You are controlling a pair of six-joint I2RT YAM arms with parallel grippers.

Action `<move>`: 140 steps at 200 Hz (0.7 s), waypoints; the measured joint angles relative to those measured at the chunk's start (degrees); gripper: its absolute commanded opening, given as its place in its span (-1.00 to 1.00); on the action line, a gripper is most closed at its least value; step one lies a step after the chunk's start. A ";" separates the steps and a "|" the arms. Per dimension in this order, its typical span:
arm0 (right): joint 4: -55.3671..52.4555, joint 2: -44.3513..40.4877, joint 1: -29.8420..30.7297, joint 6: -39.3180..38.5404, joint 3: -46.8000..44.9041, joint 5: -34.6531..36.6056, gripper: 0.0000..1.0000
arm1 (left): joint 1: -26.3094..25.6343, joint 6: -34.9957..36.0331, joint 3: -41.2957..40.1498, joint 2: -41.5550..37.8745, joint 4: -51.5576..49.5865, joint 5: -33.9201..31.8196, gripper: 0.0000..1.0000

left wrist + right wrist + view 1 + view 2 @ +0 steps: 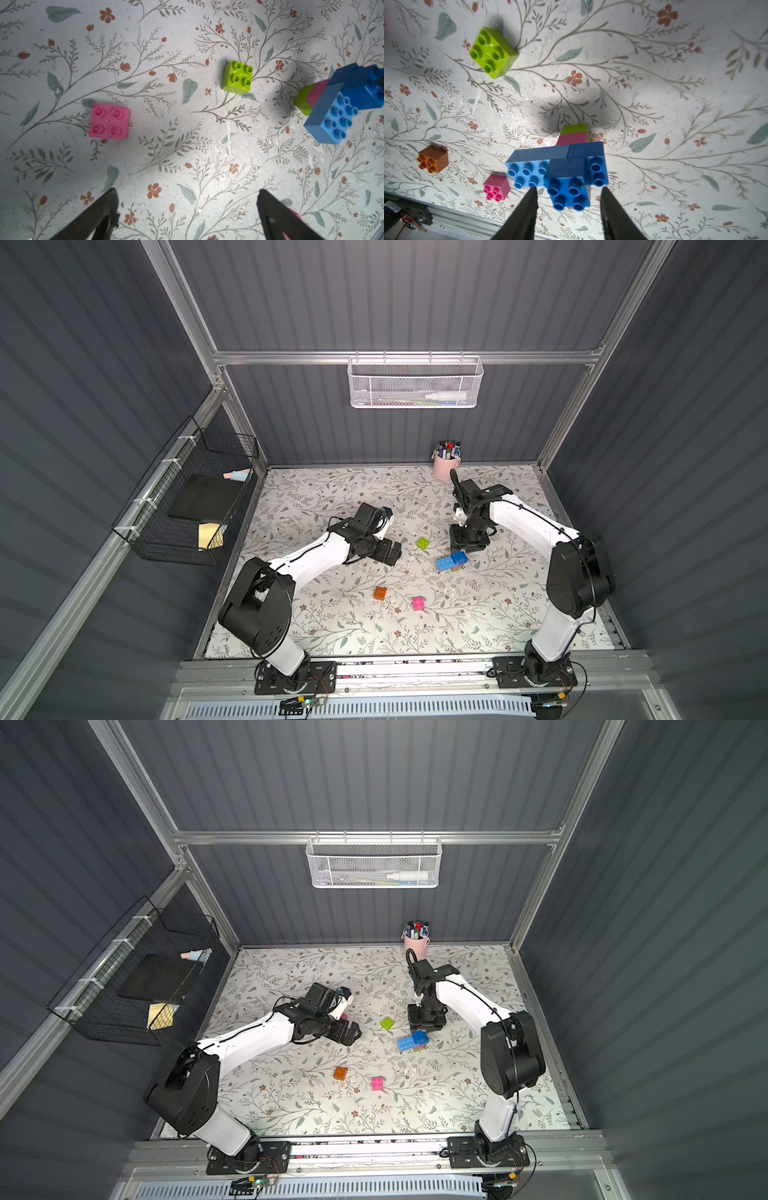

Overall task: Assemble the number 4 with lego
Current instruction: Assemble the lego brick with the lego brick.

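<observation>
Left wrist view first: the left gripper [187, 189] hung above the flowery table [62, 166] with its black fingers [99, 216] spread wide, nothing in them. Placing everything off the number 4 [452, 562], which stood on the table as one joined lump: a long light blue brick [527, 172] and darker blue ones up top, pink and green layers peeking out underneath. The left gripper was well to the left of it, and a loose pink brick [110, 121] lay on that same side, close by the left arm [316, 553]. In both top views the orange brick [380, 593] sat left of the number 4 and nearer the robot's bases, with a second pink brick [418, 603] on that front side too, closer in. The green brick [423, 543] sat just left of the number 4, a touch further back, studs up, not touching it. The right gripper [569, 188] pointed down right over the number 4, jaws parted either side of the top dark blue brick [566, 193], a sliver of gap showing on both sides, so no squeeze on it. The pen cup [445, 466] stood well behind the number 4, by the back wall [374, 427].
</observation>
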 measured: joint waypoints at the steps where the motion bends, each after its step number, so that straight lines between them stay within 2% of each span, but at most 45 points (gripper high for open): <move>1: -0.04 -0.04 0.00 -0.04 0.04 0.09 0.10 | 0.00 0.00 0.00 0.00 0.00 -0.02 0.99; 45: -1.01 -2.58 0.13 -1.60 4.02 0.48 0.33 | 0.00 -0.04 -0.59 -1.44 -0.63 -1.42 0.99; 71: -0.90 -1.70 1.25 -3.41 5.86 -0.13 0.37 | 0.00 -0.50 -1.14 -3.91 -2.21 -3.56 0.99; 97: -0.17 2.32 4.04 -5.38 9.84 -0.74 0.38 | 0.02 -1.66 -2.05 -6.16 -3.45 -6.08 0.99; 140: 0.74 13.68 7.65 -9.27 19.96 -1.49 0.38 | 0.94 -3.63 -6.19 -9.38 -5.09 -7.69 0.99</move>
